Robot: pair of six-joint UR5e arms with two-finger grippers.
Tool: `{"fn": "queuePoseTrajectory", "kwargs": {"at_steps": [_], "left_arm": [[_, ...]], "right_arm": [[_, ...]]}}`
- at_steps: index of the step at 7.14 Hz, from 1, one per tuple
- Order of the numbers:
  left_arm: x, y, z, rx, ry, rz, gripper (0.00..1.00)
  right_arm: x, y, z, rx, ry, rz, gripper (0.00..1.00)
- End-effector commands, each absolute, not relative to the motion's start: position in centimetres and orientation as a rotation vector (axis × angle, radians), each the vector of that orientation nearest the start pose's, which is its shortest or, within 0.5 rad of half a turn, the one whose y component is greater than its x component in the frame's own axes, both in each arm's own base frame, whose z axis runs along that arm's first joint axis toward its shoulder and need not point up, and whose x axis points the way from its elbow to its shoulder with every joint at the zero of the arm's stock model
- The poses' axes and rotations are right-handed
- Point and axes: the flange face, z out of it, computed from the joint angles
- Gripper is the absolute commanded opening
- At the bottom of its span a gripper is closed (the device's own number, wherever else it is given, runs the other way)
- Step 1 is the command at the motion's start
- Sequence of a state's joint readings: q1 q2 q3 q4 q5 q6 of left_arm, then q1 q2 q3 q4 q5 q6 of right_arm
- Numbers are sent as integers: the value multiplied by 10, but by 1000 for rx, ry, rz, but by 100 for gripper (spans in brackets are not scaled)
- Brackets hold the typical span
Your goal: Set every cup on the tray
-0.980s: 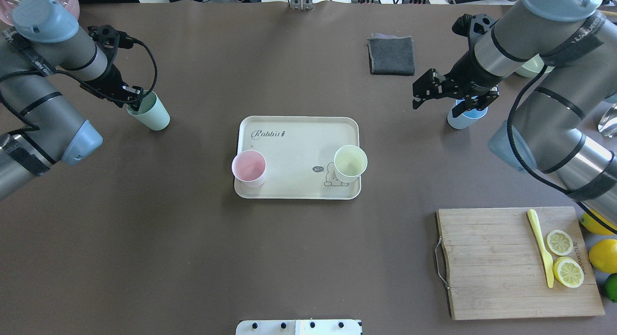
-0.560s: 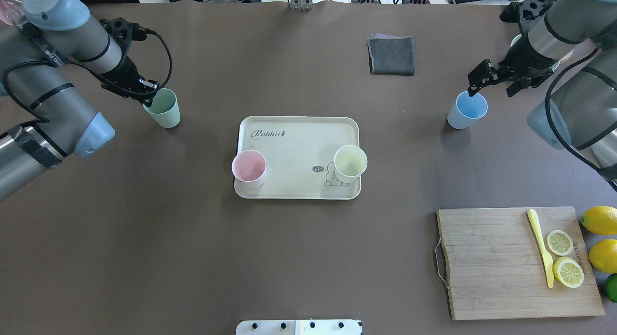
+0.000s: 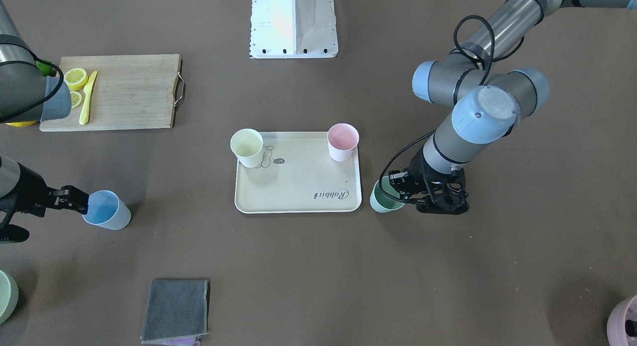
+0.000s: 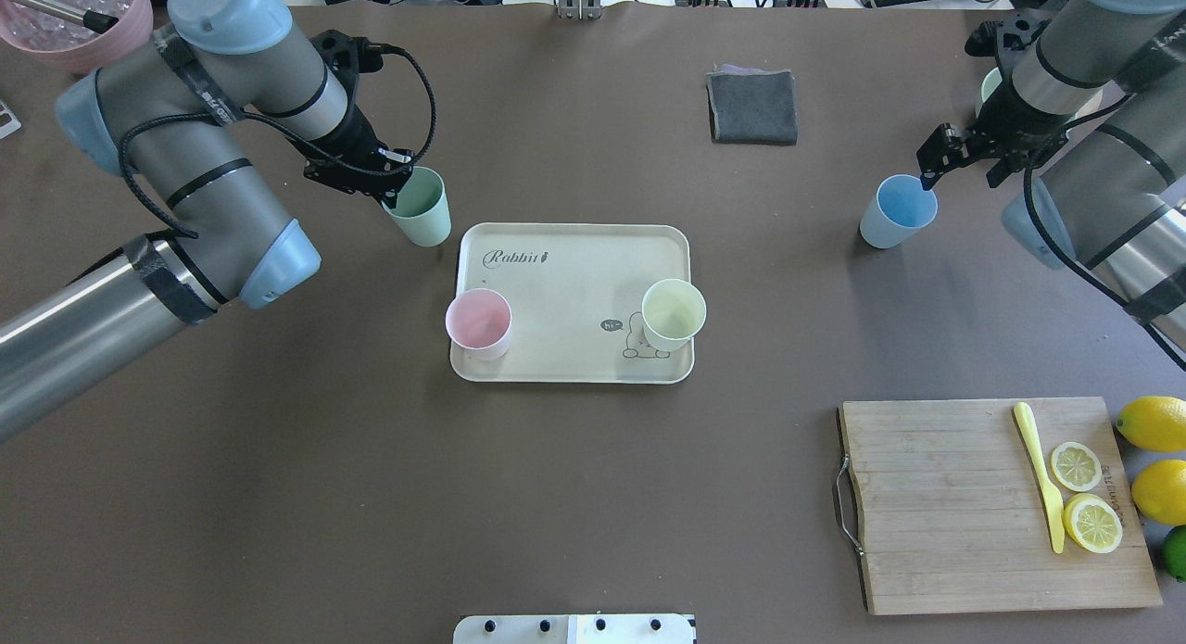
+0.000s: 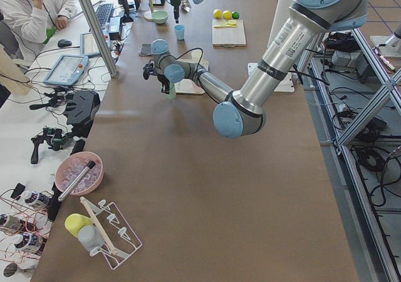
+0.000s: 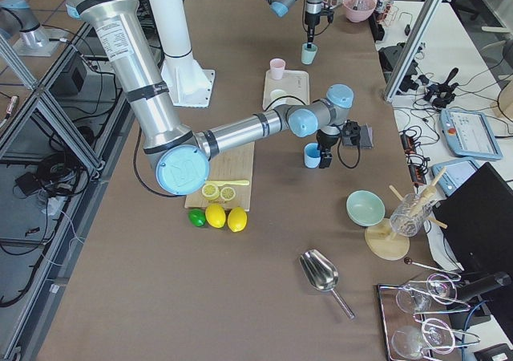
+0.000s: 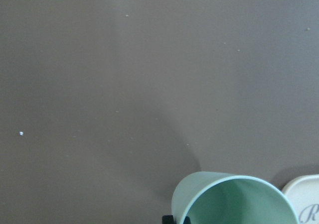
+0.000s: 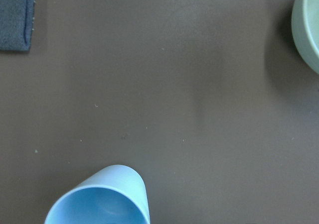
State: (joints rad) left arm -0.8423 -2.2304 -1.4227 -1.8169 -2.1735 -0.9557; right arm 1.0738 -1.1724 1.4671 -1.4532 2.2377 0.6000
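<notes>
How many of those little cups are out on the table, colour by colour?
pink cup: 1
pale yellow cup: 1
mint green cup: 1
light blue cup: 1
Total: 4

Brown desk (image 4: pixel 278 496) is carrying tray (image 4: pixel 574 273) centrally, blue cup (image 4: pixel 894 213), grey cloth (image 4: pixel 752 107), cutting board (image 4: pixel 936 505), lemons (image 4: pixel 1152 423) sitting beside board.

A robotics lab — left arm (image 4: pixel 199 176) and right arm (image 4: pixel 1103 176) at 1 brown table (image 4: pixel 593 496), aluminium framing (image 5: pixel 94 28) alongside, a bench (image 5: pixel 25 119) with teach pendant (image 5: pixel 66 69), keyboard (image 5: pixel 103 12) and a seated person (image 5: pixel 28 15) — cables (image 5: pixel 369 188) underfoot.
</notes>
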Motion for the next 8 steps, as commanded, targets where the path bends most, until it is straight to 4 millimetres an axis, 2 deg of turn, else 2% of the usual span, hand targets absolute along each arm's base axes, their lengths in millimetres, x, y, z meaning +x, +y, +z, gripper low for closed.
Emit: {"fn": "queuePoseTrajectory", "kwargs": {"at_steps": [1, 2, 3, 4, 5, 6, 7, 8], "left_arm": [[464, -575, 277, 29, 944, -16, 0], [486, -561, 268, 41, 935, -24, 0], [489, -558, 265, 42, 937, -28, 0], [497, -552, 267, 35, 934, -17, 0], [497, -552, 264, 38, 937, -16, 17], [497, -551, 262, 44, 941, -9, 97], [489, -555, 260, 53, 944, -11, 98], [471, -568, 263, 67, 945, -27, 98]], "right_arm": [[-279, -604, 479, -35, -765, -69, 24], [-288, -600, 486, -46, -760, -89, 0], [-289, -601, 473, -34, -775, -91, 0], [-292, -594, 441, -21, -818, -89, 0], [-305, -599, 401, -30, -867, -49, 0], [-337, -597, 359, -46, -904, -26, 0], [-367, -590, 322, -67, -927, 12, 0], [-400, -580, 290, -91, -945, 39, 0]]}}
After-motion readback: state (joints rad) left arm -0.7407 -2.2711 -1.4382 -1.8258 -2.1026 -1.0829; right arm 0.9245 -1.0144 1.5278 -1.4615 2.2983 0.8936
